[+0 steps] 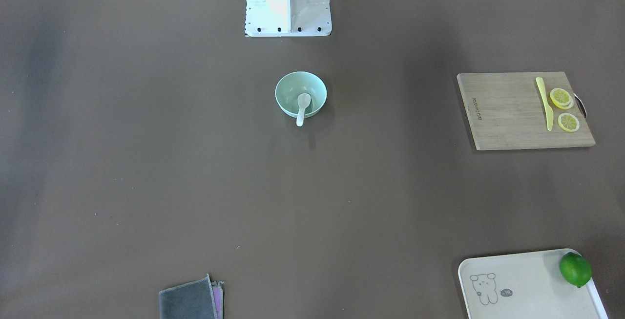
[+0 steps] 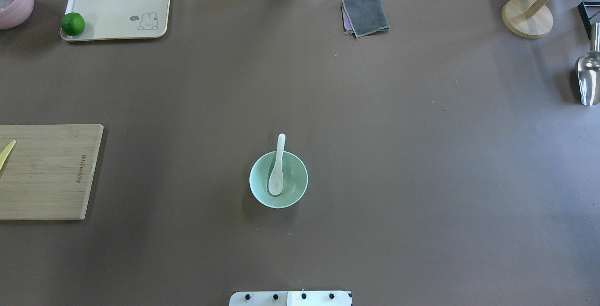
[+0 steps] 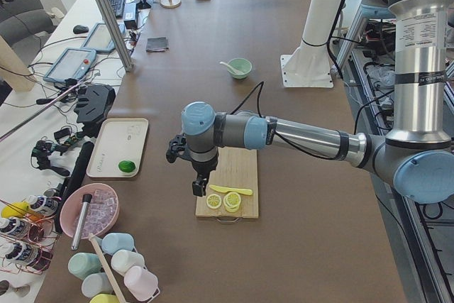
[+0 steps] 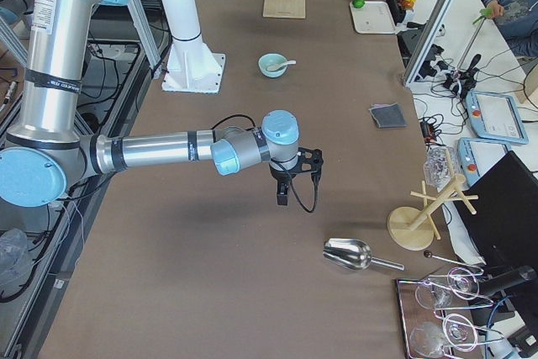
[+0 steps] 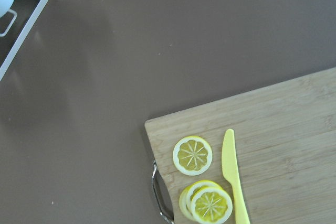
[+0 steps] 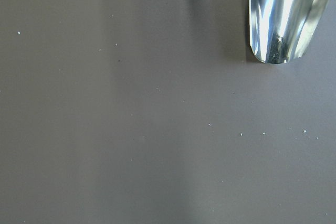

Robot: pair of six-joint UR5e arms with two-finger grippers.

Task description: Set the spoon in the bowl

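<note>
At table center, bowl [image 2: 300,180] holds spoon [image 2: 277,171]: scoop inside, handle leaning over the rim away from the robot. Cream tray [image 2: 117,3] carries a lime [image 2: 73,24]. Cutting board [image 1: 508,114] has lemon slices [image 1: 561,98] and a knife [image 1: 544,101]. Brown table [image 2: 422,156], grey cloth [image 2: 365,15]. Left gripper [image 3: 201,186] hangs above the board, right gripper [image 4: 283,197] near a metal scoop [image 4: 349,253]; can't tell whether either is open or closed.

The white spoon [image 2: 276,171] rests scoop-down in the mint-green bowl [image 2: 296,189]; handle overhanging the rim.
</note>
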